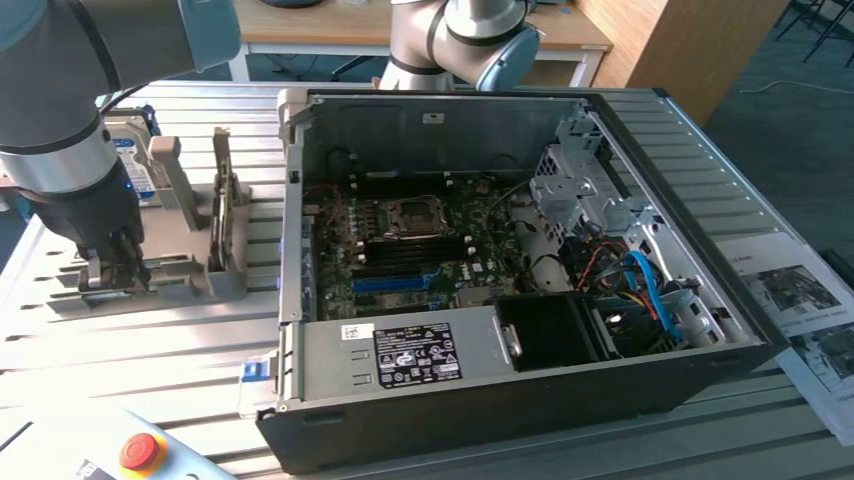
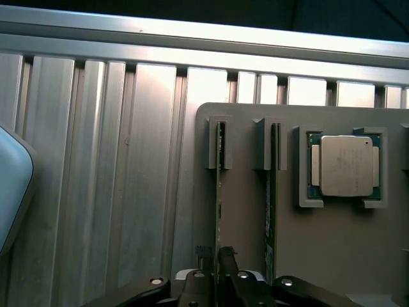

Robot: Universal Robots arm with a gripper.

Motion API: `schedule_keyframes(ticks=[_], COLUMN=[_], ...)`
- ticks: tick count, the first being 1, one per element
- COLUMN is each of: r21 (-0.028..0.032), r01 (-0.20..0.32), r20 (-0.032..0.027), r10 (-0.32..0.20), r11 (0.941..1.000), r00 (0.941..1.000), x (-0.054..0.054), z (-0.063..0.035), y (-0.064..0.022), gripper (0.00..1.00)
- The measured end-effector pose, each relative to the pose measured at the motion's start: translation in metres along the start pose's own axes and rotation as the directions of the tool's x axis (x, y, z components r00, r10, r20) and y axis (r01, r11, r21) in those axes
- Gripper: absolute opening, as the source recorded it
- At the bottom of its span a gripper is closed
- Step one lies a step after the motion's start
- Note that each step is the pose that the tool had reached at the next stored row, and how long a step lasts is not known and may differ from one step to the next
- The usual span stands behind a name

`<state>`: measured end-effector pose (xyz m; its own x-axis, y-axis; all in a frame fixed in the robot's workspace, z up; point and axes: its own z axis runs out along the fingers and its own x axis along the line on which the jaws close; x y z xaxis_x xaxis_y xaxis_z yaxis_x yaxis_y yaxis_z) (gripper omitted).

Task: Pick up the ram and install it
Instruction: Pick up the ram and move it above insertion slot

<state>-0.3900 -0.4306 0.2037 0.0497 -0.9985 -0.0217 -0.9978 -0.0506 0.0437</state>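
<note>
1. Red stop button point(image 1: 140, 452) sits closest, at the near edge of the ribbed aluminium table point(image 1: 120, 350).
2. On the table lies an open computer case point(image 1: 534, 420) with its motherboard point(image 1: 400, 250) exposed. Printed sheets point(image 1: 801, 300) lie at the exterior view's right, and a wooden desk point(image 1: 320, 30) stands behind.
3. At the exterior view's left, a grey holder point(image 2: 246, 224) carries a silver processor point(image 2: 346, 165) and two green sticks on edge.
4. Down at the holder, the pincer point(image 2: 216, 256) straddles the ram point(image 2: 218, 192), which stands in the slot farther from the processor than the second stick point(image 2: 273, 192). Whether it is clamped on it or loose, I cannot tell.
</note>
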Motion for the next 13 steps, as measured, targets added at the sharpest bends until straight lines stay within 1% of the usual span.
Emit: schedule_keyframes(ticks=[1, 2, 3, 13], r21=[0.0, 0.0, 0.0001, 0.0001], r01=[0.0, 0.0, 0.0, 0.0], r20=[0.0, 0.0001, 0.0, 0.0], r10=[0.0, 0.0, 0.0, 0.0], r11=[1.0, 1.0, 1.0, 1.0], r00=[1.0, 1.0, 1.0, 1.0], x=[0.0, 0.0, -0.0001, -0.0001], z=[0.0, 0.0, 0.0, 0.0], y=[0.0, 0.0, 0.0, 0.0], gripper=[0.16, 0.16, 0.11, 0.11])
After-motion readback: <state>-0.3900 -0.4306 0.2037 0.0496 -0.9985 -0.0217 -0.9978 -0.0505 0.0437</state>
